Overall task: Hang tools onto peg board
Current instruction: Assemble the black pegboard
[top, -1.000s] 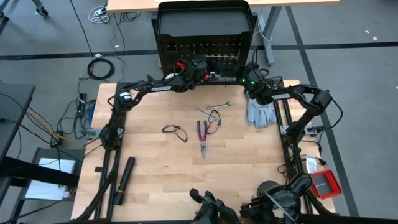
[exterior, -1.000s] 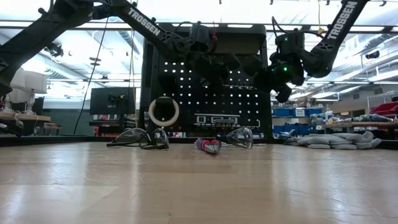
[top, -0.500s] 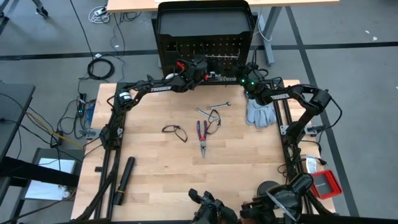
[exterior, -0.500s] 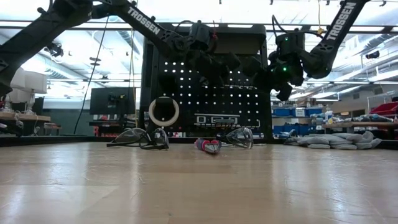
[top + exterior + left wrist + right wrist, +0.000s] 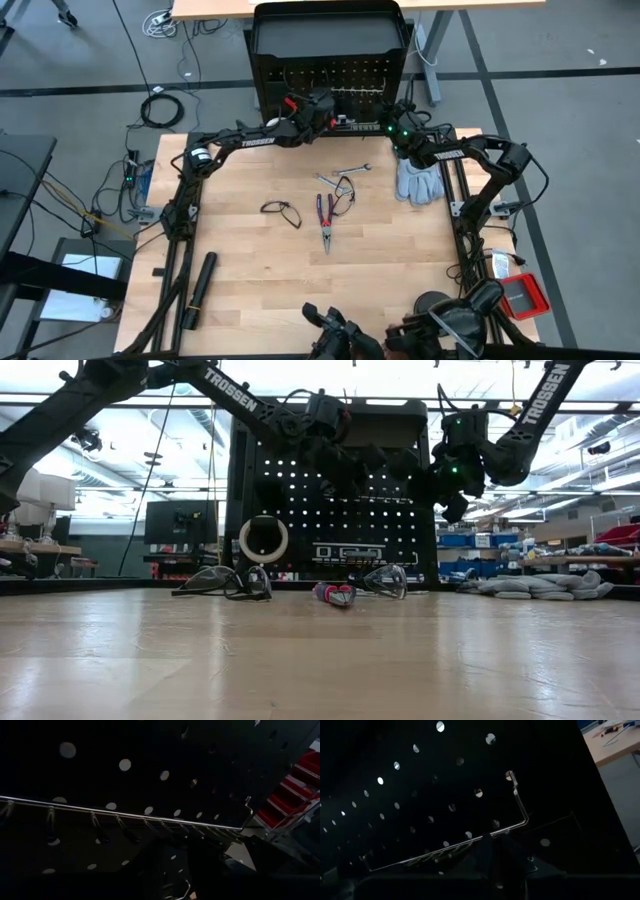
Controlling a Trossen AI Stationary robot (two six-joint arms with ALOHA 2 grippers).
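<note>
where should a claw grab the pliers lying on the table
Best guess: take the pliers across the red and blue handles, near the joint, coming straight down from above. They lie flat on the table with the handles toward the peg board and the thin nose pointing away. One pair of glasses lies close on one side, so keep the fingers narrow.

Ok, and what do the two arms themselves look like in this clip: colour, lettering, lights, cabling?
Both arms are dark, near-black jointed links. White TROSSEN lettering runs along the left arm and the right arm. The left arm's wrist carries red parts and looped black cable in the high view. A green light glows near the right arm's wrist. Each pincer is too dark against the peg board to describe.
</note>
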